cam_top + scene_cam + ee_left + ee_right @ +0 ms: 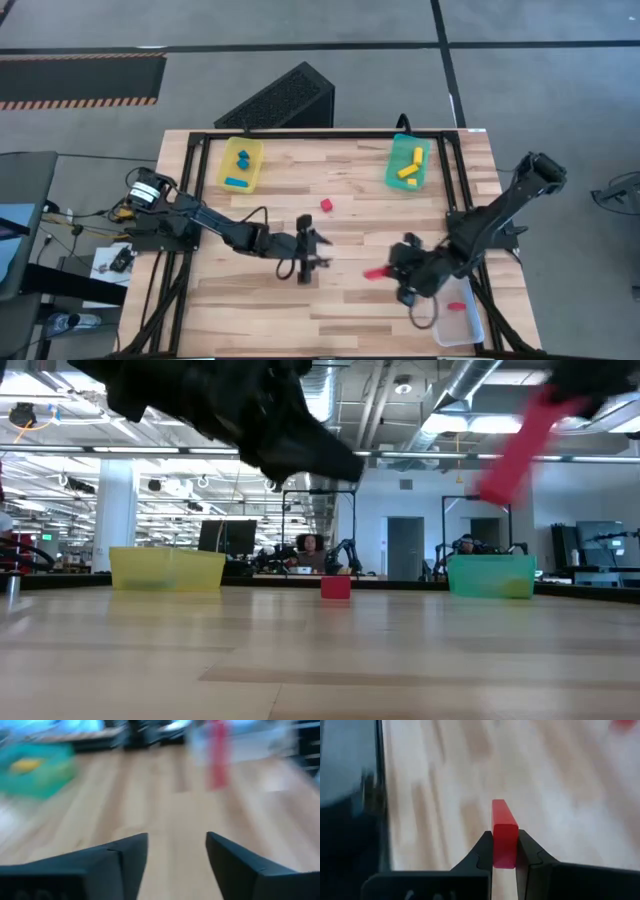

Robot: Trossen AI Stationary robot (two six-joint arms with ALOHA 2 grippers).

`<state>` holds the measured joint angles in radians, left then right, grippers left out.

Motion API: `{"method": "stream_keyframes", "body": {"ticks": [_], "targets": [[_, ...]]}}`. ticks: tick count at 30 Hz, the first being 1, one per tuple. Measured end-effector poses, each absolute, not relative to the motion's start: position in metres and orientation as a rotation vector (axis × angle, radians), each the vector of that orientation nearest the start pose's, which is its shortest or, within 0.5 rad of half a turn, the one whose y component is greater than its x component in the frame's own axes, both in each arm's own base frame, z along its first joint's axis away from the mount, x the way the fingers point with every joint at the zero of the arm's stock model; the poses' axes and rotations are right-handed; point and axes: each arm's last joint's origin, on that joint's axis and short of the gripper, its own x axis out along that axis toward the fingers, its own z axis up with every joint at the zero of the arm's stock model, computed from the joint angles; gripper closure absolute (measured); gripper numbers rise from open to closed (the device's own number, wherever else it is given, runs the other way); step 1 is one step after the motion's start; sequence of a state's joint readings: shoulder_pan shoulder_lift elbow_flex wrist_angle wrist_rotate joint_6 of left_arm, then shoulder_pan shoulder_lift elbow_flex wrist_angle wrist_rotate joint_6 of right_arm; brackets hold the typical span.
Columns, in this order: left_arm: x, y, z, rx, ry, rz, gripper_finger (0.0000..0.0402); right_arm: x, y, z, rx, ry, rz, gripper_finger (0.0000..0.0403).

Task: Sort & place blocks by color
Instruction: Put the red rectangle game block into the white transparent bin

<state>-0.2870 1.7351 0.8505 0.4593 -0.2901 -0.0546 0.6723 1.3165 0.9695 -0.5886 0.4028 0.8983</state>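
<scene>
R gripper (505, 857) clamped on red bar (504, 832); L gripper (176, 860) fingers apart, empty; wrist views blurred.

Three trays (241, 165), three red blocks (326, 205) visible.

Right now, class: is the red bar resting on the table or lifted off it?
Lifted. The right gripper has its fingers shut on the red bar, and the low view shows it hanging above the table.
</scene>
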Motion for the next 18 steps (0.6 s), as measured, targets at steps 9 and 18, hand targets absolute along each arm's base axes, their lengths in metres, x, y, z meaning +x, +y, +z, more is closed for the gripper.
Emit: {"method": "stream_keyframes", "body": {"ticks": [9,18], "targets": [[0.345,-0.033,0.163,-0.066,0.509,0.265,0.0159,0.148,0.157,0.267,0.59,1.175,-0.118,0.0367],[0.347,0.002,0.164,-0.08,0.49,0.395,0.0159,0.11,0.171,0.281,0.795,1.306,-0.027,0.0364]]}}
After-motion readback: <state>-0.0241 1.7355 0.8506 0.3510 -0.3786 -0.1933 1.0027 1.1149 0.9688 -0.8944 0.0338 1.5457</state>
